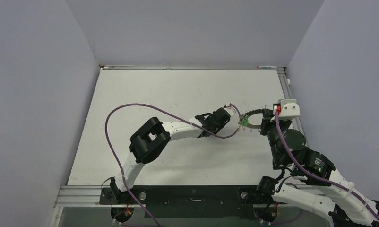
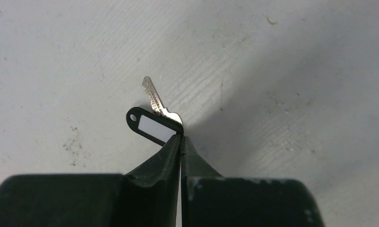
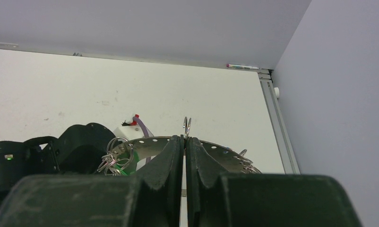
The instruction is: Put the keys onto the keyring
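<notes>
My left gripper (image 2: 182,137) is shut on a silver key (image 2: 154,98) with a black oval tag (image 2: 152,126) that has a white label. The key and tag stick out past the fingertips over the table. In the top view the left gripper (image 1: 227,113) is just left of the keyring (image 1: 254,114). My right gripper (image 3: 185,138) is shut on the rim of the keyring (image 3: 147,144), a flat grey ring with small holes, held off the table. A small wire loop (image 3: 187,126) stands up at the fingertips. A green-tagged key (image 3: 126,158) and several split rings hang at its left side.
The left arm's purple cable (image 1: 131,109) arcs over the white table (image 1: 178,90). A metal rail (image 1: 291,101) runs along the table's right edge, with grey walls close on three sides. A pen (image 3: 242,66) lies at the back edge.
</notes>
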Robot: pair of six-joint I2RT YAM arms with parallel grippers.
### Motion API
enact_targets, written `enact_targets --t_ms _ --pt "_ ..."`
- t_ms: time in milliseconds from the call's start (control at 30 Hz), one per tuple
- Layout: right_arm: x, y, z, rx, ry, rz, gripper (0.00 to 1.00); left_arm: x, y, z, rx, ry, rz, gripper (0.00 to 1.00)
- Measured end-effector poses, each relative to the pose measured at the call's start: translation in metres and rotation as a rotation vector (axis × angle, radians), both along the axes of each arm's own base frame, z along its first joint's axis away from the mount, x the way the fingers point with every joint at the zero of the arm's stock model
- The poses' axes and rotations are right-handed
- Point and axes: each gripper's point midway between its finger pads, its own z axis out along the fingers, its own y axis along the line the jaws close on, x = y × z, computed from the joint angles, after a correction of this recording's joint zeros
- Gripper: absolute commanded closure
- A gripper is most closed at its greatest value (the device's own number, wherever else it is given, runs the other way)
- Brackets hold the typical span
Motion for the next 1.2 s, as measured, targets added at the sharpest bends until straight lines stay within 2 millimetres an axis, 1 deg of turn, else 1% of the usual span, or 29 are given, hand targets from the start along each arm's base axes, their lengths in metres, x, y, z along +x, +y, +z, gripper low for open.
enact_targets --t_ms 33,200,367,467,567,600,667,700,733,767,833,900,967,1100,1200 --pt "0.0 0.0 0.0 0.0 0.0 0.0 0.95 -0.005 -0.001 -0.001 -0.015 0.025 -0.008 1.0" --pt "0.0 0.0 0.0 0.0 0.0 0.0 0.95 -0.022 0.0 0.025 -0.144 0.117 -0.039 1.0" --pt "0.0 0.0 0.0 0.005 0.0 0.0 0.95 -0.024 0.012 0.052 -0.275 0.177 -0.026 1.0" --pt "0.0 0.0 0.0 0.008 0.001 0.0 0.95 -0.025 0.019 0.063 -0.336 0.201 -0.019 1.0" --pt "0.0 0.001 0.0 0.008 0.001 0.001 0.95 -0.033 0.024 0.071 -0.38 0.223 -0.03 1.0" --pt "0.0 0.001 0.0 0.008 0.001 0.001 0.95 -0.036 0.025 0.074 -0.387 0.227 -0.036 0.97" --pt "0.0 0.001 0.0 0.009 0.001 0.002 0.95 -0.039 0.027 0.08 -0.395 0.221 -0.044 0.75" --pt "0.0 0.001 0.0 0.009 0.001 0.003 0.95 -0.039 0.028 0.083 -0.397 0.212 -0.052 0.66" --pt "0.0 0.002 0.0 0.01 0.001 0.007 0.95 -0.038 0.028 0.086 -0.394 0.2 -0.057 0.6" --pt "0.0 0.002 0.0 0.012 0.001 0.008 0.95 -0.037 0.029 0.088 -0.388 0.188 -0.058 0.57" --pt "0.0 0.002 0.0 0.012 0.002 0.009 0.95 -0.036 0.032 0.087 -0.361 0.163 -0.052 0.53" --pt "0.0 0.003 0.0 0.015 0.002 0.011 0.95 -0.035 0.037 0.081 -0.313 0.143 -0.043 0.53" --pt "0.0 0.003 0.0 0.015 0.002 0.013 0.95 -0.038 0.038 0.074 -0.269 0.136 -0.047 0.53" --pt "0.0 0.004 -0.001 0.016 0.003 0.019 0.95 -0.044 0.034 0.046 -0.183 0.148 -0.096 0.55" --pt "0.0 0.005 -0.001 0.016 0.004 0.025 0.95 -0.047 0.036 0.02 -0.108 0.169 -0.148 0.56"
